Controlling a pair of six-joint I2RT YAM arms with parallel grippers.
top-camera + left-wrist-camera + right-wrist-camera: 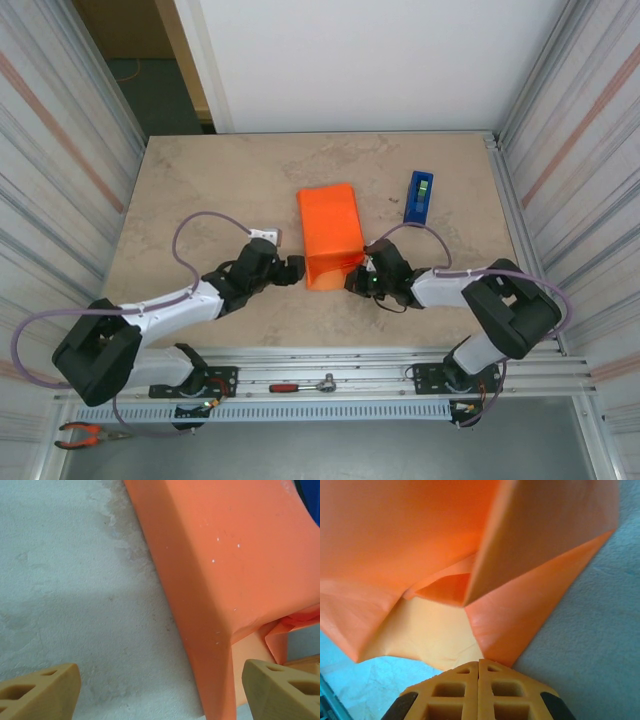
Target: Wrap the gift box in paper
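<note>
The orange paper (328, 232) lies folded into a long, box-shaped wrap at the middle of the table, its near end open with loose flaps. The gift box is hidden under it. My left gripper (293, 268) is open at the wrap's near left corner; in the left wrist view its fingers (45, 687) straddle bare table and the paper's (225, 555) folded left edge without touching it. My right gripper (358, 280) is shut at the near right corner. Its closed tips (479, 662) press against the bottom point of a triangular flap of paper (410, 535); a pale surface shows inside the open end.
A blue tape dispenser (419, 196) stands to the right of the wrap, further back. Corrugated walls close in both sides of the table (200, 190). A ratchet (305, 385) and pliers (85, 433) lie on the rail below the near edge.
</note>
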